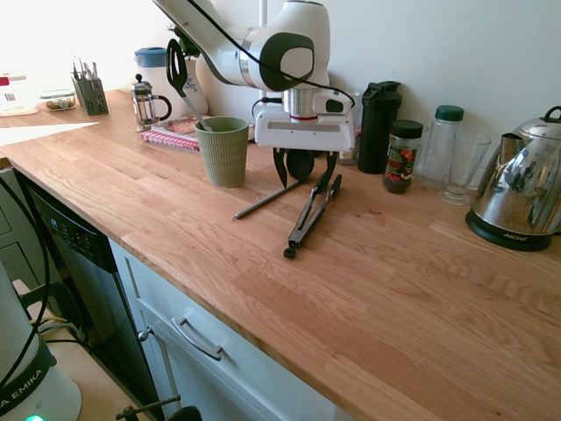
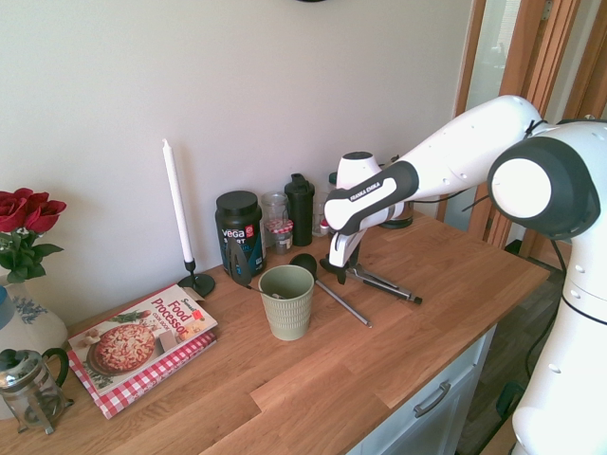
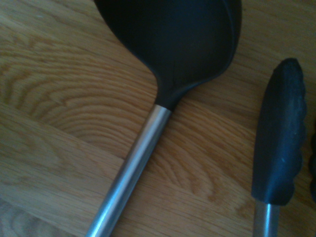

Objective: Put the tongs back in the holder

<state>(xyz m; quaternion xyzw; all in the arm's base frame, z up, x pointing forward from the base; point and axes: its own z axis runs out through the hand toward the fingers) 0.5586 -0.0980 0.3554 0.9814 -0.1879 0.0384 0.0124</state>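
The tongs (image 1: 308, 219) lie flat on the wooden counter, black tips toward the wall and loop end toward the counter's front edge; they also show in the second exterior view (image 2: 384, 282). One black tip (image 3: 281, 138) is in the wrist view. My gripper (image 1: 305, 171) hangs low over the counter, open, its fingers (image 1: 280, 167) standing either side of the black ladle (image 1: 300, 165), with the tongs' tips just beside the right-hand finger. It holds nothing. The sage-green holder (image 1: 223, 151) stands upright to the left, apart from the gripper, and shows again from the other side (image 2: 286, 301).
The ladle's grey handle (image 1: 263, 202) runs out between holder and tongs. Along the wall stand a black bottle (image 1: 379, 127), a spice jar (image 1: 403, 156), a glass (image 1: 463, 167) and a kettle (image 1: 517, 197). A cookbook (image 2: 142, 346) and French press (image 1: 147, 103) sit beyond the holder.
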